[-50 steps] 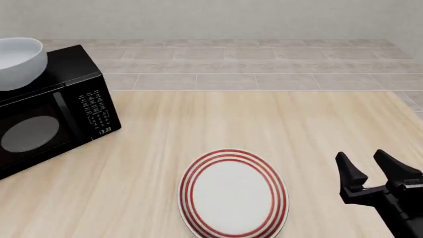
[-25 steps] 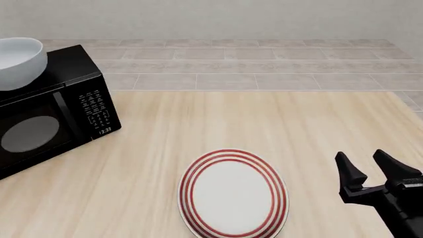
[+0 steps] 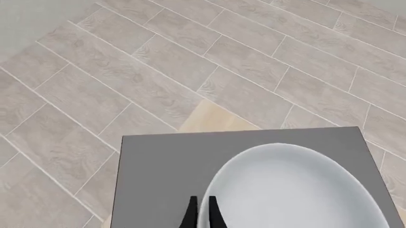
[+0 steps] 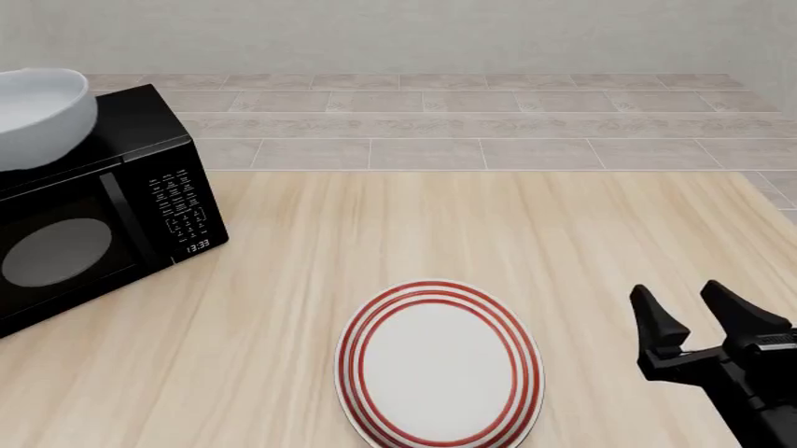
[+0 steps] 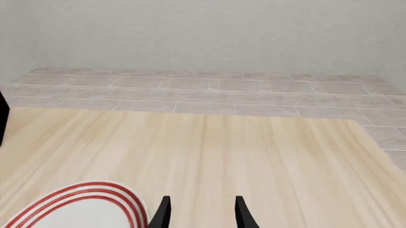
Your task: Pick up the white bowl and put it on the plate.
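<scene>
At the far left of the front view the bowl (image 4: 37, 117) sits over the top of the microwave (image 4: 106, 210), partly cut off by the frame's left edge and tilted slightly. The left wrist view looks down on it: the left gripper (image 3: 201, 213) has its two fingertips close together, straddling the bowl's (image 3: 298, 190) rim, one tip outside and one inside, so it appears clamped on the rim. The left arm itself does not show in the front view.

Near the middle of the table (image 4: 498, 233), toward its near edge, lies the plate (image 4: 439, 364), flat and bare, well apart from the bowl.

At the lower right, the right gripper (image 4: 692, 322) points up and forward, fingers spread with nothing between them, hovering beside the plate's right side. Its wrist view shows both fingertips apart over bare wood, with the plate's (image 5: 82, 209) red rings just beside them.
</scene>
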Motion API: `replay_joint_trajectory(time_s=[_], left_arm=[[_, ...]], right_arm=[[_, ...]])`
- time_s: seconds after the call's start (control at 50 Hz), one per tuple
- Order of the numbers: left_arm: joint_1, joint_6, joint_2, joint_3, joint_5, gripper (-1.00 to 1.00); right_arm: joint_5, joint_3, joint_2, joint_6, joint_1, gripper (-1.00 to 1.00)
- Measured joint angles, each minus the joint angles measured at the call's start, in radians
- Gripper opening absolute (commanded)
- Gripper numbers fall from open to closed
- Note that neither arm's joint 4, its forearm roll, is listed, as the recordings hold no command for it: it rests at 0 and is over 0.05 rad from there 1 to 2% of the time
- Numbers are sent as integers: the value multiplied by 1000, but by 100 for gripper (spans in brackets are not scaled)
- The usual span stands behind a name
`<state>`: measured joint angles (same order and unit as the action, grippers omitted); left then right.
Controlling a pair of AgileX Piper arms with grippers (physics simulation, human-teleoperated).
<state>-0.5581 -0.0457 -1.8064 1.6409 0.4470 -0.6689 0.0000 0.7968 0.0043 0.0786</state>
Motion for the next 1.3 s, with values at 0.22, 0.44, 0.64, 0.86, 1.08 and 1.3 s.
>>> replay_joint_trajectory(time_s=[0.22, 0.44, 0.64, 0.86, 1.08, 1.3], left_arm=[[-17, 30, 6, -21, -21, -100], [-18, 19, 21, -35, -25, -100], [15, -24, 55, -24, 2, -100], [58, -61, 90, -42, 4, -100], [119, -93, 148, -36, 35, -100], [195, -114, 233, -59, 48, -100]], right_arm=[[26, 0, -29, 1, -1, 100], [9, 0, -9, 2, -3, 100], [-7, 0, 10, 0, -5, 100], [-18, 0, 24, 1, -9, 100], [-35, 0, 42, 1, -10, 100], [-34, 0, 42, 1, -12, 100]])
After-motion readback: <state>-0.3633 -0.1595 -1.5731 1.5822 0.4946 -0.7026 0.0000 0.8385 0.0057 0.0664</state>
